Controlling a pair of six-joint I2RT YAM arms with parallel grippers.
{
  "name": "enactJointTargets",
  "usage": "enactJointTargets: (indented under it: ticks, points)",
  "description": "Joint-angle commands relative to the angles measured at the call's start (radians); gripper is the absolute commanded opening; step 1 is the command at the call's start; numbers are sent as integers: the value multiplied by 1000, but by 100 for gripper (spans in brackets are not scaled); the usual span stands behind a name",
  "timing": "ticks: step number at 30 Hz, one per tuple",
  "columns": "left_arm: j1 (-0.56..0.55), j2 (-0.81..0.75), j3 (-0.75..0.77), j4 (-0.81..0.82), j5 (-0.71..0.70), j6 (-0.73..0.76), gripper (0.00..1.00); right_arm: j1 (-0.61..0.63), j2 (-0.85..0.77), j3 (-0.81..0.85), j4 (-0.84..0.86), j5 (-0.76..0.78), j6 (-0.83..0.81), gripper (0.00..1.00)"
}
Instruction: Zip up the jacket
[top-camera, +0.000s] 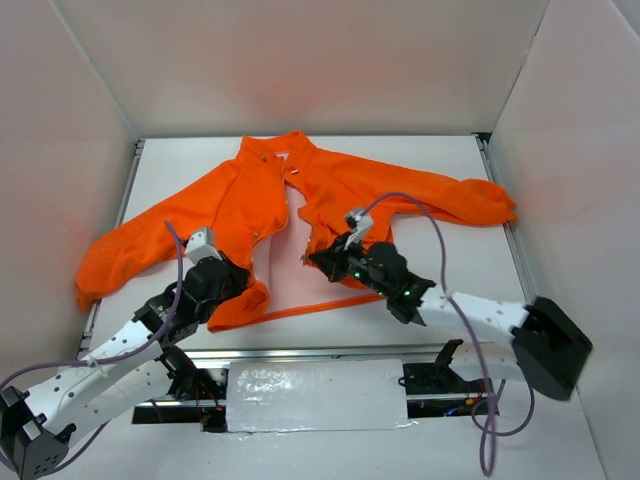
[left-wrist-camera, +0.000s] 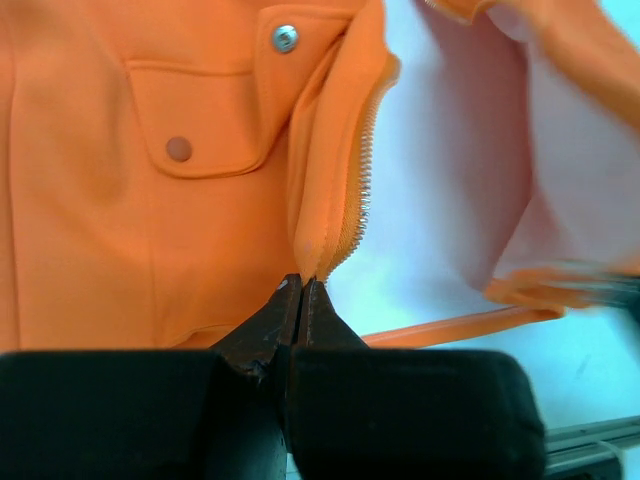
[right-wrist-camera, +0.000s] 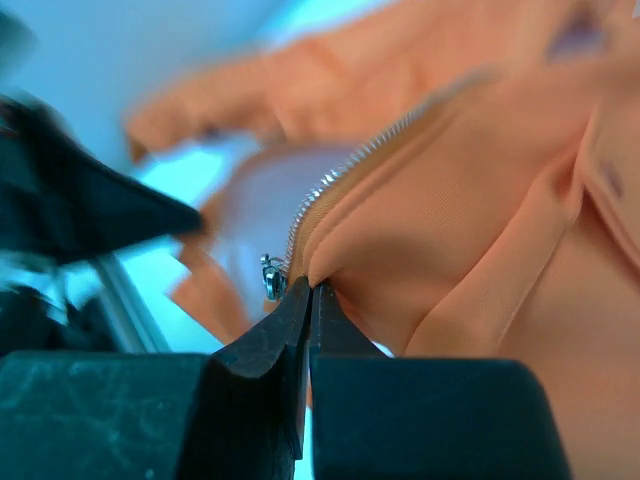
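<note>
The orange jacket (top-camera: 250, 205) lies open on the white table, collar at the far side, pale pink lining (top-camera: 295, 270) showing down the middle. My left gripper (top-camera: 243, 283) is shut on the bottom of the left front edge; the left wrist view shows the zipper teeth (left-wrist-camera: 362, 160) rising from the pinch (left-wrist-camera: 303, 282), beside a flapped pocket (left-wrist-camera: 195, 120). My right gripper (top-camera: 318, 256) is shut on the bottom of the right front edge (right-wrist-camera: 311, 285). The metal zipper slider (right-wrist-camera: 271, 277) hangs just left of that pinch.
White walls (top-camera: 70, 140) box the table on three sides. The jacket's sleeves (top-camera: 470, 200) spread left and right. A foil-covered block (top-camera: 315, 395) sits at the near edge between the arm bases.
</note>
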Motion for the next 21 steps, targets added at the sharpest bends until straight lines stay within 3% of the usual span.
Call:
enactJointTargets:
  ticks: [1, 7, 9, 15, 18, 19, 20, 21]
  points:
    - [3, 21, -11, 29, -24, 33, 0, 11, 173, -48, 26, -5, 64, 0]
    - [3, 40, 10, 26, -12, 39, 0, 9, 236, 56, -32, 62, 63, 0]
    - [3, 37, 14, 17, -7, 37, 0, 11, 247, 114, -133, 107, 67, 0]
    - [3, 35, 37, -7, -2, 33, 0, 0, 438, 452, -448, 300, 11, 0]
    - [5, 35, 49, -12, -8, 37, 0, -3, 529, 701, -575, 378, -14, 0]
    - [5, 40, 56, -16, -10, 41, 0, -1, 522, 713, -578, 384, -55, 0]
    - [5, 44, 65, -27, -21, 44, 0, 8, 522, 684, -457, 384, -77, 0]
    - [5, 46, 81, -36, -25, 47, 0, 14, 327, 600, -310, 353, -109, 0]
